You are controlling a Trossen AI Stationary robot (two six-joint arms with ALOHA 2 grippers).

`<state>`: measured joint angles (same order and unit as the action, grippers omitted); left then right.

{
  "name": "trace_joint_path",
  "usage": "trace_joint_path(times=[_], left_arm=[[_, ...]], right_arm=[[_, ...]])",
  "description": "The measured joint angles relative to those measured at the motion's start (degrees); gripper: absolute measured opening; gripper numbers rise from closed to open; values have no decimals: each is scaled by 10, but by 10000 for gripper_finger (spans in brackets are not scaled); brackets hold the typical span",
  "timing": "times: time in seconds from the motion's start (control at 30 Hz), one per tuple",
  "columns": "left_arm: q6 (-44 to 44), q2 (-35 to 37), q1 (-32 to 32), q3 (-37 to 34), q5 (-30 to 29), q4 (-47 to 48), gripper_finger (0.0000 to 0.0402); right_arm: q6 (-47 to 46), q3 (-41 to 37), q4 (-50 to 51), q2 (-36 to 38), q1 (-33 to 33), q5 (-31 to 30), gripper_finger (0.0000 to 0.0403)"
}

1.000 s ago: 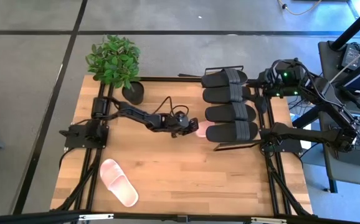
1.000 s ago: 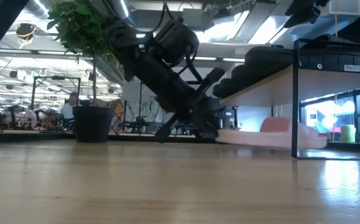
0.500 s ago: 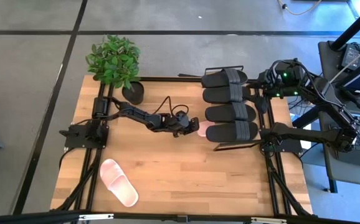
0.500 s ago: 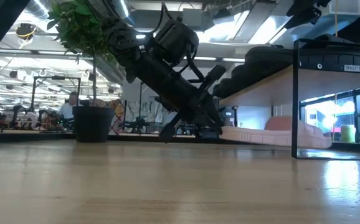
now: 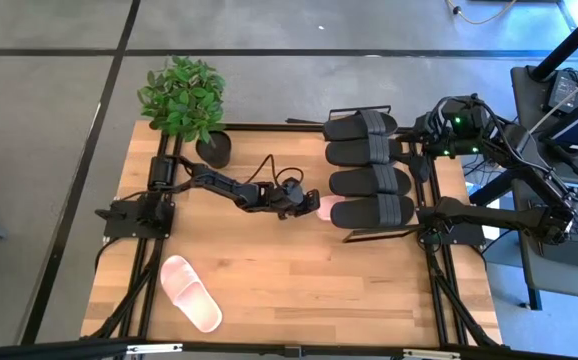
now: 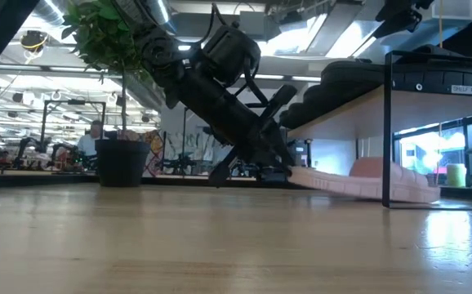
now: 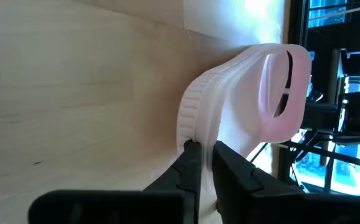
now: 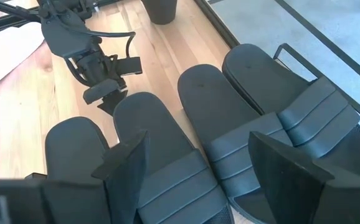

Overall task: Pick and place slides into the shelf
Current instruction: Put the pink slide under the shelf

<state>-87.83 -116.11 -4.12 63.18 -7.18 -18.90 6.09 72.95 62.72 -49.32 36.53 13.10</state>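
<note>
My left tool narrow, pinching heel rim of pink slide at frame centre in high view. Slide's long axis points right, under shelf; toe lies beyond tool. My right tool wide, over 4 black slides.

Left arm stretched low across table, tool nearly closed. Right arm raised, tool spread wide.

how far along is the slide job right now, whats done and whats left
Done: four black slides sit on top of the shelf. In hand: the left hand pinches the heel rim of a pink slide lying under the shelf top, its heel sticking out. Left: the other pink slide lies near the table's front edge. The right hand waits open above the black slides.
</note>
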Motion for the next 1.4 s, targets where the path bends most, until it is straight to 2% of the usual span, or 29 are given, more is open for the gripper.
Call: trace_joint_path(times=[0.2, 0.57, 0.87, 1.13, 1.27, 1.4], left_arm=[[34, 0, 0, 0, 1, 0, 46], [25, 0, 0, 0, 5, -2, 114], [36, 0, 0, 0, -9, 2, 119], [159, 8, 0, 1, -7, 1, 118], [281, 28, 0, 1, 8, 5, 118], [476, 49, 0, 1, 30, 9, 118]], right_arm=[[0, 0, 0, 0, 0, 0, 275], [0, 0, 0, 0, 0, 0, 275], [0, 0, 0, 0, 0, 0, 275], [1, 0, 4, 0, 0, 0, 275], [2, 0, 16, 0, 0, 0, 275], [2, 0, 27, 0, 0, 0, 275]])
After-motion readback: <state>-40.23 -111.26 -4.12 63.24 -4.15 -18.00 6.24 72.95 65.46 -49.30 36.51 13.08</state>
